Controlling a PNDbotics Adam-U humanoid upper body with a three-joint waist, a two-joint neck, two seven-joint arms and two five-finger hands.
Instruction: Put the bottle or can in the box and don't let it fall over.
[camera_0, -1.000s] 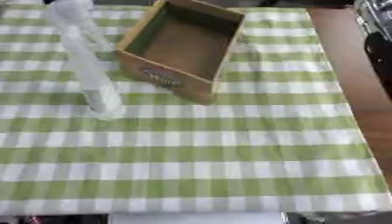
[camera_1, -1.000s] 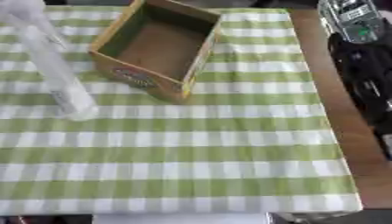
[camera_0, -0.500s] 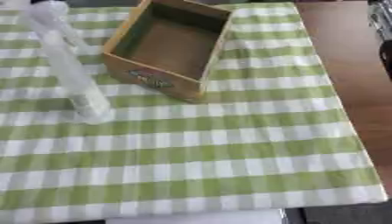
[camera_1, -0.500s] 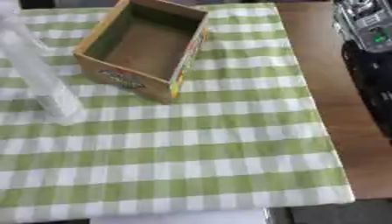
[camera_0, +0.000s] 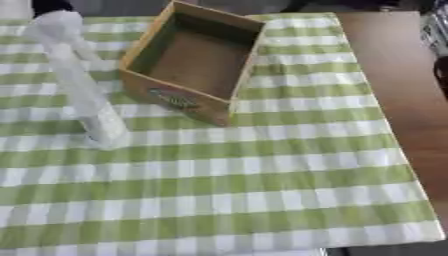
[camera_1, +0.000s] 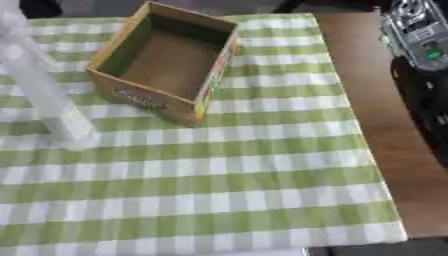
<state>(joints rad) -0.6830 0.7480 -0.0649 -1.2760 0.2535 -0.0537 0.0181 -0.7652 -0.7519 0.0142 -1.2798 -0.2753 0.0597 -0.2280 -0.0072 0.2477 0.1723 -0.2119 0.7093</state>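
Left eye view is showing a clear bottle (camera_0: 80, 85) standing upright at left, beside the empty box (camera_0: 194, 60). No robot hand is showing, so its state is unknowable.

No text, number or brand can be read anywhere. The box (camera_0: 194, 68) carries a printed oval mark on its near outer wall, with red and dark tones on yellow, but its letters are too blurred to make out. A strip of coloured print runs down the box's right-hand corner edge in the right eye view, equally unreadable. The bottle (camera_0: 80, 85) shows no label. The device (camera_1: 420, 35) at the right edge of the right eye view has a small green spot and pale panels, with no legible marking.
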